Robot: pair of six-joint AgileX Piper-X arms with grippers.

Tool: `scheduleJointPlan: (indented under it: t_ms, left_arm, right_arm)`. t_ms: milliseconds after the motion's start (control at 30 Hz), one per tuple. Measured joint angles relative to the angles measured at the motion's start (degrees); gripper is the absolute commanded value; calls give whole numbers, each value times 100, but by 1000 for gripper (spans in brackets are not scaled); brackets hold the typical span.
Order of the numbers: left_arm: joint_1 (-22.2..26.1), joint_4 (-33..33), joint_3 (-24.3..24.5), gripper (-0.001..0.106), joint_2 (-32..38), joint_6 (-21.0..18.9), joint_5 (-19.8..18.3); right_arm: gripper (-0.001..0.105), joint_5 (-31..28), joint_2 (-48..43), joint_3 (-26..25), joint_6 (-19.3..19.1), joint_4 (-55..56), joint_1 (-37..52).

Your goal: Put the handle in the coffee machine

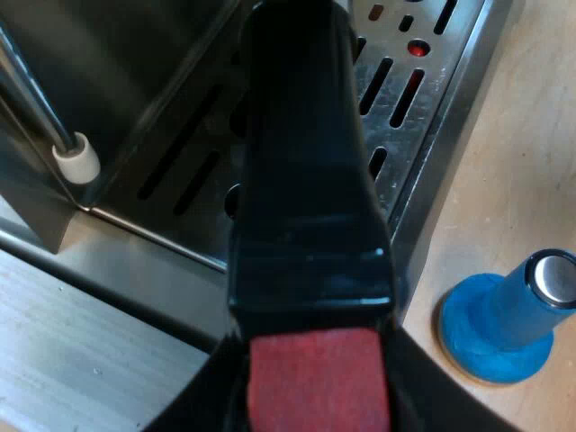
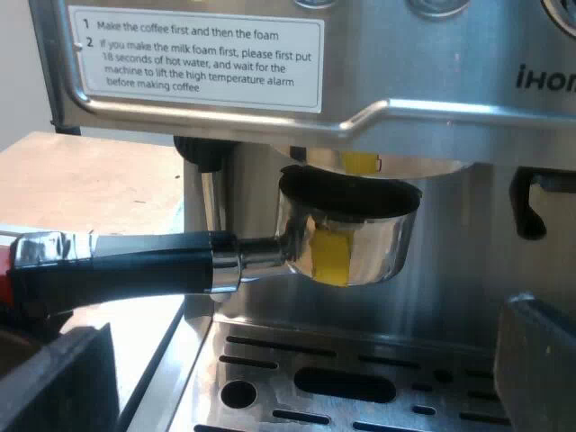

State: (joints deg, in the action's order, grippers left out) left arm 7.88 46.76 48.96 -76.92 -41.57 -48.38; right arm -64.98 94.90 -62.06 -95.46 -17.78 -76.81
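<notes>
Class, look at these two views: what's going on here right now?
The left hand grips the dark, red-ended handle of the metal holder, its basket raised just under the espresso machine, not yet locked in. The right hand hangs open over the drip tray. A blue tamper stands on the table beside it.

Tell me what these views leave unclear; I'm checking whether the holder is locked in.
- Basket of the holder, left wrist view: hidden behind its own handle.
- Seat above the basket, right wrist view: shadowed under the machine, so locking is unclear.
- Handle's red end, right wrist view: mostly cut off by the edge.
</notes>
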Motion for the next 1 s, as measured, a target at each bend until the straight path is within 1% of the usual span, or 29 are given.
scheduleJointPlan:
  t_ms: [733, 833, 900, 1000]
  left_arm:
    - [0, 5, 0, 0, 0, 0, 0]
    - [0, 77, 85, 0, -11, 0, 0]
    - [0, 159, 294, 0, -16, 0, -88]
    - [0, 266, 423, 0, -16, 0, -132]
  right_arm:
    - [86, 0, 0, 0, 0, 0, 0]
    - [86, 0, 0, 0, 0, 0, 0]
    - [86, 0, 0, 0, 0, 0, 0]
    - [86, 0, 0, 0, 0, 0, 0]
